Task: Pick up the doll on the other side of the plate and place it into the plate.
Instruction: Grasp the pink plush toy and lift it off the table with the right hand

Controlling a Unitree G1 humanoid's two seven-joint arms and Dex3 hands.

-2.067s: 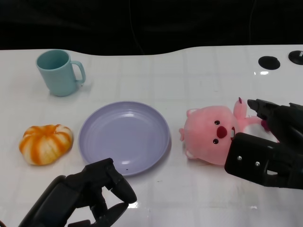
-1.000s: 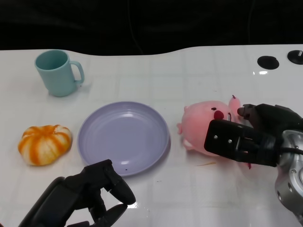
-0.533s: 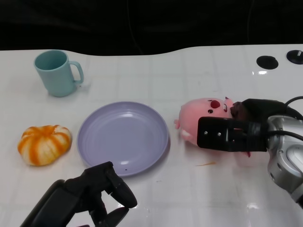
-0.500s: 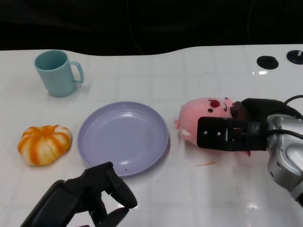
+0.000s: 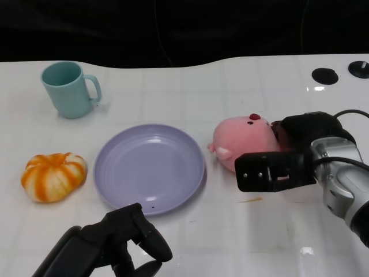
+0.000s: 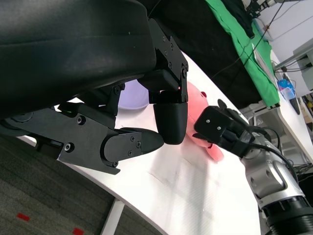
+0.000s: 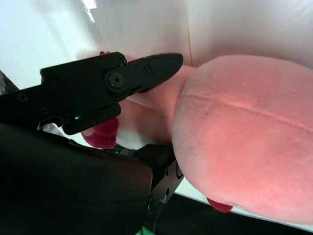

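- Hanging over the near edge of the table (image 5: 242,242), at about 7 o'clock from the plate, the left hand (image 5: 124,245) is keeping clear of every object; its fingers are curling inward with nothing in them, which the left wrist view confirms.
- Sitting just beyond that hand, the lavender plate (image 5: 151,167) is lying flat with nothing on it.
- Resting at 9 o'clock from the plate, close beside it, a striped orange pumpkin toy (image 5: 53,176) is sitting on the white surface.
- Reaching in from 4 o'clock, the right hand (image 5: 282,158) is closing on the pink doll (image 5: 242,138) but not yet holding it: its black fingers (image 7: 142,73) are still standing wide apart around the doll, as the right wrist view shows close up.
- Lying at 3 o'clock from the plate, just beside its rim but not on it, the doll is turning its red nose toward 12 o'clock; whether it is resting on the table or lifted cannot be told.
- Standing upright at 11 o'clock from the plate, a teal mug (image 5: 69,88) is pointing its handle toward 3 o'clock.
- Showing at the far right corner, two dark round holes (image 5: 324,75) are marking the tabletop.
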